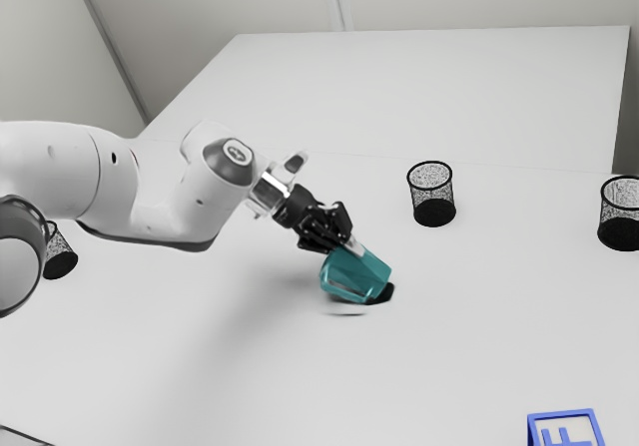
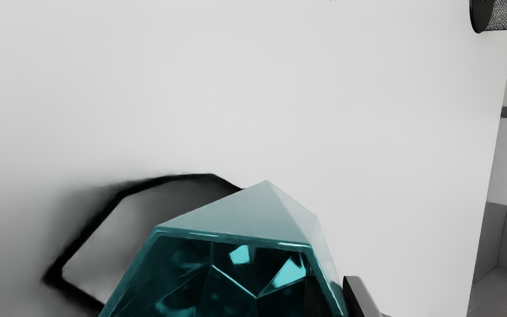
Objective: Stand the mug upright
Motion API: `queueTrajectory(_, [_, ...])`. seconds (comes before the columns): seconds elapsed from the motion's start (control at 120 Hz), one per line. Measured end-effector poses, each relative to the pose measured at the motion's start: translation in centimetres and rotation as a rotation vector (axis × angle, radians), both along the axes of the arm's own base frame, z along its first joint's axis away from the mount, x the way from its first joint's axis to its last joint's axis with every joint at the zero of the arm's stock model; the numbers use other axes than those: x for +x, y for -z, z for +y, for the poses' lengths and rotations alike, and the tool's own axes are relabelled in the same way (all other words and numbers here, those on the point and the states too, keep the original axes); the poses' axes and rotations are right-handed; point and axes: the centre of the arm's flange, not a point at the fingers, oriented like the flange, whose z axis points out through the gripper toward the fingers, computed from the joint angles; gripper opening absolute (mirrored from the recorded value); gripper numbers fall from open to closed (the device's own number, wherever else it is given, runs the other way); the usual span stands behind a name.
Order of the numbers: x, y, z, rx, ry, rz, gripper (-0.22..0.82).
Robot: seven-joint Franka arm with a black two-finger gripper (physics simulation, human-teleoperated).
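Teal mug (image 1: 351, 278) leans, tilted, its wall pinched in my gripper (image 1: 351, 246). Near it, a black mesh cup (image 1: 433, 210) stands upright.

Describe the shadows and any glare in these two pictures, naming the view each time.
Exterior view: a broad, soft-edged grey shadow spreads over the table, and a near-black patch lies by the tilted teal mug. Wrist view: a dark angular outline, likely the mug's shadow, surrounds paler table; bright glints show inside the mug.
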Motion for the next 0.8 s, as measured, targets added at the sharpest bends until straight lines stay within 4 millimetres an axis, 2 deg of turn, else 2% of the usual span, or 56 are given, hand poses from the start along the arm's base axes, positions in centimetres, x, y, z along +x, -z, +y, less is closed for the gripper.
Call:
queueTrajectory(0.267, [0.5,-0.8,-0.4,0.010,-0.012,-0.013,-0.16])
queueTrajectory(0.333, [0.4,-2.3,-0.5,0.022,-0.003,-0.038,-0.16])
queueTrajectory(0.358, [0.3,-3.4,-0.5,0.043,0.013,-0.061,-0.16])
queueTrajectory(0.442, [-0.4,-7.2,-0.6,0.168,0.105,-0.145,-0.17])
queueTrajectory(0.508, [-0.9,-9.0,-0.1,0.306,0.191,-0.191,-0.17])
queueTrajectory(0.667, [-1.6,-10.1,1.5,0.662,0.384,-0.226,-0.17])
queueTrajectory(0.8, [-1.9,-9.6,2.4,0.841,0.461,-0.199,-0.18])
